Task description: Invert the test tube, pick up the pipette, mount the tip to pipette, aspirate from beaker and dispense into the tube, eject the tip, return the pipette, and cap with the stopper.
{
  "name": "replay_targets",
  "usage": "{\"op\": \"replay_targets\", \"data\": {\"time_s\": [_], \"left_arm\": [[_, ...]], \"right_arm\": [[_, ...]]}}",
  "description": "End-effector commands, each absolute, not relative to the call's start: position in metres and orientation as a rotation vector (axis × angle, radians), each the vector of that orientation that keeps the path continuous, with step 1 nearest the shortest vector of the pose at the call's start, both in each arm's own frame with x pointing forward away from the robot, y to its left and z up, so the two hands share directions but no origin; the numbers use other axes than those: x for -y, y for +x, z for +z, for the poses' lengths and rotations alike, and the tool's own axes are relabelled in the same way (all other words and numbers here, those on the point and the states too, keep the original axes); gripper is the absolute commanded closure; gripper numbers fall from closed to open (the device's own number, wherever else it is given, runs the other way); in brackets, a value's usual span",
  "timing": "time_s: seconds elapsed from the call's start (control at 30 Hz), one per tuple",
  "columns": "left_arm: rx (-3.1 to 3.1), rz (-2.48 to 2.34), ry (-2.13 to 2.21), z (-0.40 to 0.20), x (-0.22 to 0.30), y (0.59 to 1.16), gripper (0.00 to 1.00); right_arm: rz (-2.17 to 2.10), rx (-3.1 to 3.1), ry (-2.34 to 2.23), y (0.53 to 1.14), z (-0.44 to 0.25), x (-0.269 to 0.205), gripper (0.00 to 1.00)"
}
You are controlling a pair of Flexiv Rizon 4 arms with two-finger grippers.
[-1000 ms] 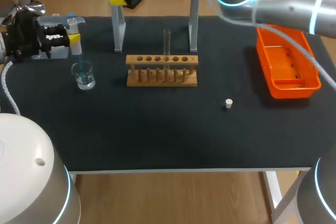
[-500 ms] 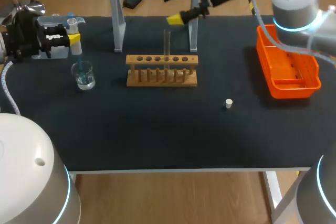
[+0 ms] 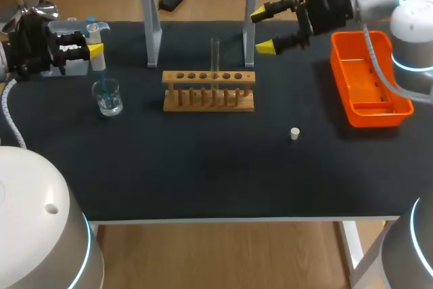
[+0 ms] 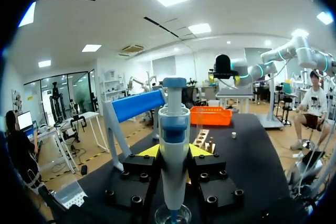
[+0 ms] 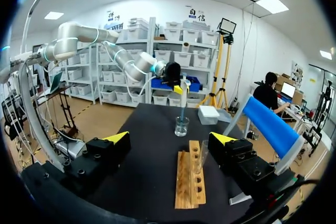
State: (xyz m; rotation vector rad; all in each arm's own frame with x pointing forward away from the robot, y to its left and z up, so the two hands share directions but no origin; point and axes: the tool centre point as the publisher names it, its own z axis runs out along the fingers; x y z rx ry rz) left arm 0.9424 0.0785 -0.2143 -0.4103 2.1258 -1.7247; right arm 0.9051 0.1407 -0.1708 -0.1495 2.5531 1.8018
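left of the wooden rack (image 3: 209, 91), the left gripper (image 3: 91, 51) pinches the pipette (image 3: 99, 59), its tip down in the beaker (image 3: 108, 97). the test tube (image 3: 215, 55) stands upright in the rack. the right gripper (image 3: 262, 30) — spread wide — hangs behind the rack's right end; the stopper (image 3: 294, 133) lies front-right of the rack.

counter (image 3: 203, 167) front half open, only stopper (image 3: 294, 133) on it | rack (image 3: 208, 91) with upright test tube (image 3: 215, 55) bars the middle | stand post (image 3: 248, 55) just beside my right fingers (image 3: 266, 47) | orange tray (image 3: 379, 118) fills right edge | beaker (image 3: 108, 97) stands left
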Motion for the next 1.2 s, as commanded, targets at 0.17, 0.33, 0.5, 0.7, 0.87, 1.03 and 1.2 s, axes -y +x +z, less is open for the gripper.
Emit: {"op": "replay_targets", "data": {"time_s": [0.17,0.33,0.5,0.7,0.87,1.03,1.2], "left_arm": [[-2.128,-1.725,-0.408,-0.214,-0.080,0.942,1.00],[-2.128,-1.725,-0.408,-0.214,-0.080,0.942,1.00],[-2.128,-1.725,-0.408,-0.214,-0.080,0.942,1.00],[-2.128,-1.725,-0.408,-0.214,-0.080,0.942,1.00],[-2.128,-1.725,-0.408,-0.214,-0.080,0.942,1.00],[-2.128,-1.725,-0.408,-0.214,-0.080,0.942,1.00],[-2.128,-1.725,-0.408,-0.214,-0.080,0.942,1.00]], "right_arm": [[1.838,-2.600,-0.241,0.941,-0.203,-0.149,0.00],[1.840,-2.636,-0.279,0.955,-0.223,-0.157,0.00],[1.811,-2.682,-0.305,0.966,-0.238,-0.170,0.00],[1.784,-2.724,-0.349,0.976,-0.251,-0.186,0.00],[1.745,-2.759,-0.399,0.976,-0.259,-0.195,0.00],[1.718,-2.797,-0.421,0.975,-0.265,-0.201,0.00],[1.637,-2.841,-0.421,0.979,-0.271,-0.208,0.00]]}}
